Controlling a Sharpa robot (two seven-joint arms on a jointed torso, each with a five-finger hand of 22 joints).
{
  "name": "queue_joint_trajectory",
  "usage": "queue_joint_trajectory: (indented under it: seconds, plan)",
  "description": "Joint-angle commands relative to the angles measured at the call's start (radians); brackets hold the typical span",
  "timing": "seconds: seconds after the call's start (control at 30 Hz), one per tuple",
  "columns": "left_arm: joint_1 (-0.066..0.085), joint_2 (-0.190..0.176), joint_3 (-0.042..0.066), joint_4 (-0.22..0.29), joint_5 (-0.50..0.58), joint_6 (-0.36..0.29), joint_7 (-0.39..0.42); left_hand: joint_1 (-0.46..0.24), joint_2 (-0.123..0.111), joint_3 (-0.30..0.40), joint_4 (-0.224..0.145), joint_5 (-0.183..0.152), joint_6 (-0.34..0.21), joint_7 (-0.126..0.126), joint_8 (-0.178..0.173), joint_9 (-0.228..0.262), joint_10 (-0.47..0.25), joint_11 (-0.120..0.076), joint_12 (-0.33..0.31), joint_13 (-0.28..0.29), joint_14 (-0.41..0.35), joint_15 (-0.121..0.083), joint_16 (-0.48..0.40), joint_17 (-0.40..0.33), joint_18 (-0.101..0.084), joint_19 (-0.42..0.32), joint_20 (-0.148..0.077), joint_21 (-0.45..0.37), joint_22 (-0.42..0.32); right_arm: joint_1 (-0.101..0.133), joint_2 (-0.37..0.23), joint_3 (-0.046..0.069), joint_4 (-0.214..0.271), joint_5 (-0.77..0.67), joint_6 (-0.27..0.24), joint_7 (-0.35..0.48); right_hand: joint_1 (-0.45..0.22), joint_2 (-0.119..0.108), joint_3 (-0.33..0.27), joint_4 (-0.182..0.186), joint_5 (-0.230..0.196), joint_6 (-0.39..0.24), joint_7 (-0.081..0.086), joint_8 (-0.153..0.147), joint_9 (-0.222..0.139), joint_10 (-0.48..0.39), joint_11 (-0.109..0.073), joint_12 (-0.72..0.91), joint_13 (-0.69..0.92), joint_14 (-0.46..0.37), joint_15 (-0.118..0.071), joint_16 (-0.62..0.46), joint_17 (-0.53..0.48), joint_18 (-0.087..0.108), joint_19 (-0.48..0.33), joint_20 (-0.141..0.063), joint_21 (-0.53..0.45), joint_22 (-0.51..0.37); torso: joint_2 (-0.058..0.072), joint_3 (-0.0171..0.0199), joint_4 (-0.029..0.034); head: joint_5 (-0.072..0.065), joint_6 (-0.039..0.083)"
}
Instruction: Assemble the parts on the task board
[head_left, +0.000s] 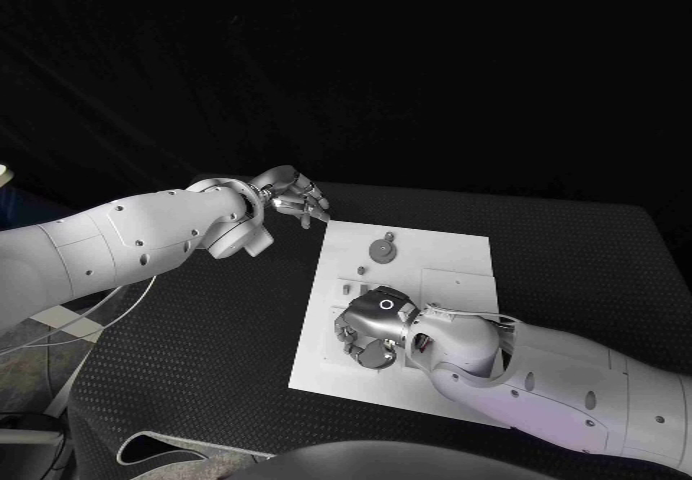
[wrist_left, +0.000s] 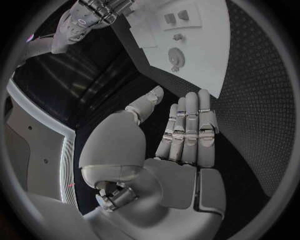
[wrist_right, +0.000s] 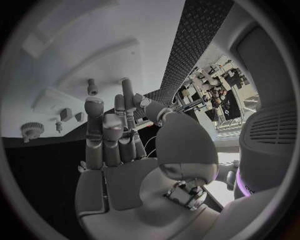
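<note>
Left hand (head_left: 291, 193) off task board (head_left: 433, 262) far corner, over black table (head_left: 216, 330), fingers (wrist_left: 187, 125) slightly curled, close together, holding nothing. Right hand (head_left: 371, 328) palm-down over board's middle (fingers (wrist_right: 103, 130) curled). Round grey part (head_left: 384, 247) lies on board.

The silver right hand (head_left: 372, 330) hangs over the near-left part of the flat white task board (head_left: 447, 255), blocking it. The silver left hand (head_left: 291, 197) waits off the board's far-left corner, leaving the round grey geared part (head_left: 384, 247) reachable from above.
</note>
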Motion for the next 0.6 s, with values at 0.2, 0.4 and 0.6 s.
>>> queue_joint_trajectory:
  seconds: [0.2,0.4,0.6]
  plan:
    - [0.001,0.001,0.001,0.002,0.007,0.009,0.006,0.000,0.009,-0.005,0.003,0.004,-0.006,0.002,0.003,0.002,-0.007,0.001,0.003,0.002,-0.008,0.000,0.005,-0.002,0.020,-0.005,-0.002,-0.001,-0.001,-0.010,-0.005,-0.011,-0.019,-0.040,0.069,-0.020,0.008,0.016,0.025,-0.022,0.001,0.005,0.000,0.003,0.002,0.017,-0.012,0.001,0.002,-0.007,-0.014,0.003,-0.002,0.101,-0.001,-0.002,0.004,0.022,0.000,0.0005,-0.0008,0.000,0.001]
    - [0.001,0.001,0.001,0.002,0.007,0.009,0.006,0.000,0.010,-0.005,0.003,0.004,-0.006,0.002,0.003,0.002,-0.007,0.001,0.003,0.002,-0.008,0.000,0.005,-0.002,0.020,-0.005,-0.002,-0.001,-0.001,-0.010,-0.008,-0.011,-0.020,-0.052,0.061,-0.023,0.008,0.015,0.025,-0.023,0.001,0.005,0.000,0.003,0.002,0.017,-0.012,0.001,0.002,-0.007,-0.014,0.003,-0.002,0.101,-0.001,-0.002,0.004,0.022,0.000,0.0005,0.0001,0.001,0.000]
    - [0.001,0.000,0.001,0.003,0.007,0.009,0.006,0.000,0.010,-0.005,0.003,0.004,-0.006,0.002,0.003,0.002,-0.007,0.001,0.003,0.002,-0.008,0.000,0.005,-0.002,0.020,-0.005,-0.002,-0.001,-0.001,-0.010,-0.012,-0.011,-0.019,-0.057,0.058,-0.026,0.008,0.015,0.025,-0.024,0.002,0.006,0.000,0.003,0.002,0.017,-0.012,0.001,0.003,-0.007,-0.014,0.003,-0.002,0.101,-0.001,-0.002,0.004,0.022,0.000,-0.0005,0.0001,0.002,0.000]
